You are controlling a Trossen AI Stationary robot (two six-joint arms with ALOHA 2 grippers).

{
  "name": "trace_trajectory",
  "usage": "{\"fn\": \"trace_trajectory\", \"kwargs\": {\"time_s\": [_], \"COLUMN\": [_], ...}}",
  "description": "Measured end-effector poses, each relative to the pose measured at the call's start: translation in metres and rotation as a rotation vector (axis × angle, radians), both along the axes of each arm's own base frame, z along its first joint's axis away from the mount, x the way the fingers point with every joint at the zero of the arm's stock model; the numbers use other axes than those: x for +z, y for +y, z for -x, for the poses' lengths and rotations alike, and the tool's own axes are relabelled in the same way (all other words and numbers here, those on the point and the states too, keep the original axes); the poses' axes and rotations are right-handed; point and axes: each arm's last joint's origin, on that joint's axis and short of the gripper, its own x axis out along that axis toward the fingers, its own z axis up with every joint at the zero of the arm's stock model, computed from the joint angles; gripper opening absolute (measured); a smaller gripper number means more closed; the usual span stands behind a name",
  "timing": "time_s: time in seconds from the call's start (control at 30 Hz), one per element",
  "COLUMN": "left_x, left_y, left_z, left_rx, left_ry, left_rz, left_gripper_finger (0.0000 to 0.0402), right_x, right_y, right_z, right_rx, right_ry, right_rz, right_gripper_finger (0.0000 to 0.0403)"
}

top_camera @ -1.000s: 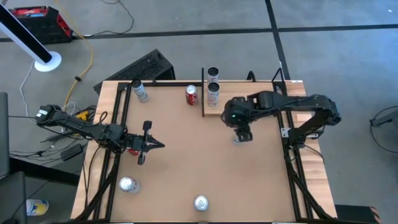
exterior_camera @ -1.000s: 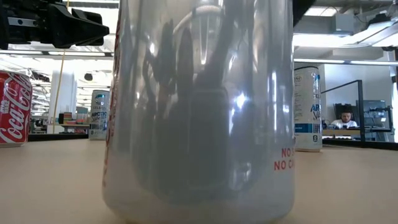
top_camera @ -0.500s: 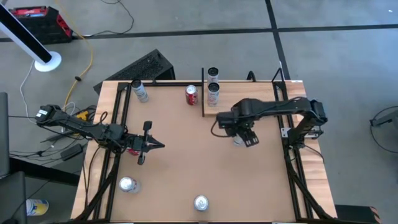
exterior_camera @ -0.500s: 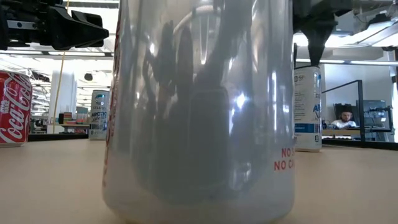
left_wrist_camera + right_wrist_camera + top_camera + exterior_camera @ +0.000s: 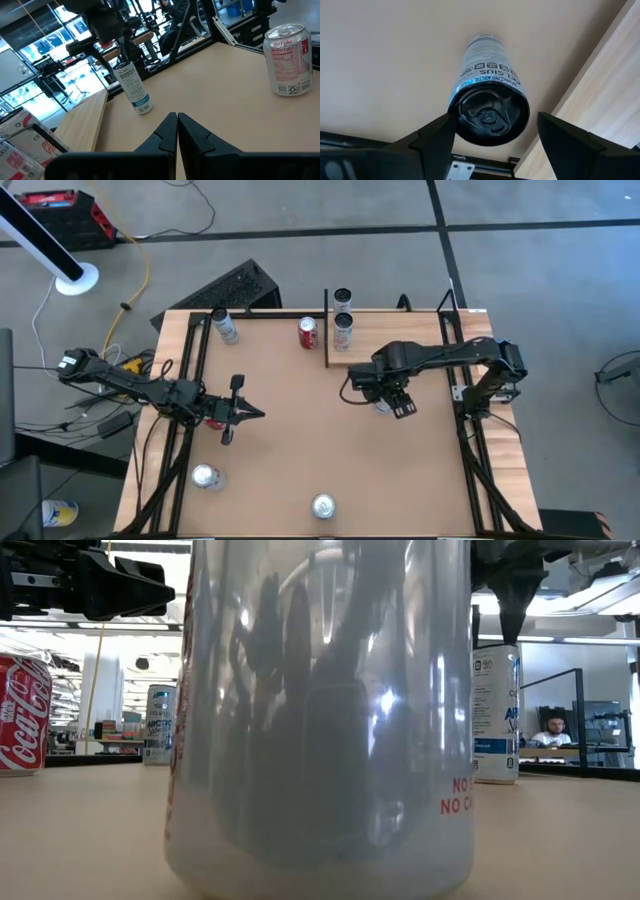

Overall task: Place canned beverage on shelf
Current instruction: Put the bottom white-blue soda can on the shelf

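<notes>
A tall slim white-and-blue can [image 5: 487, 75] stands upright on the brown tabletop, just in front of the shelf [image 5: 420, 340], a pale plank with a black rail [image 5: 326, 330]. My right gripper [image 5: 495, 119] points straight down over this can [image 5: 495, 710], open. One finger [image 5: 510, 610] is on each side of its top, just above it and touching nothing. Two cans [image 5: 343, 315] stand on the shelf. My left gripper [image 5: 177, 122] is shut and level at the table's left [image 5: 240, 412], holding nothing.
A silvery can [image 5: 320, 720] stands right before the low camera and fills that view. A red can [image 5: 308, 332] stands left of the rail, another can [image 5: 225, 327] at far left, and two silver cans [image 5: 206, 476] [image 5: 322, 505] near the front edge.
My right gripper has come down over the slim can and tipped and rolled until it points straight down. Its finger has come into the low view from above the can. Its opening looks the same. The can has stayed in place.
</notes>
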Motion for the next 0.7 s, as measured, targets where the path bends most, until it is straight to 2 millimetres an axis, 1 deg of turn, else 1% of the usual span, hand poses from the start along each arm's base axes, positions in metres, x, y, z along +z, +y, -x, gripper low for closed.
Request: {"fn": "trace_trajectory", "kwargs": {"time_s": [0.13, 0.2, 0.33, 0.4, 0.53, 0.7], "left_x": [0.0, 0.0, 0.0, 0.0, 0.0, 0.0], "left_y": [0.0, 0.0, 0.0, 0.0, 0.0, 0.0], "left_z": [0.0, 0.0, 0.0, 0.0, 0.0, 0.0], "left_rx": [0.0, 0.0, 0.0, 0.0, 0.0, 0.0], "left_ry": [0.0, 0.0, 0.0, 0.0, 0.0, 0.0], "left_rz": [0.001, 0.001, 0.001, 0.001, 0.001, 0.0], "left_gripper_finger": [0.0, 0.0, 0.0, 0.0, 0.0, 0.0], "right_x": [0.0, 0.0, 0.0, 0.0, 0.002, 0.009], "right_y": [-0.004, -0.008, -0.019, -0.022, -0.024, -0.02], "right_z": [0.0, 0.0, 0.001, 0.001, 0.003, 0.007], "right_rx": [-0.064, -0.137, -0.338, -0.392, -0.38, -0.341], "right_ry": [-0.008, -0.018, -0.039, -0.042, -0.047, -0.087], "right_rz": [0.018, 0.041, 0.05, 0.037, 0.024, 0.084], "right_gripper_finger": [0.0301, 0.0301, 0.0301, 0.0301, 0.0301, 0.0301]}}
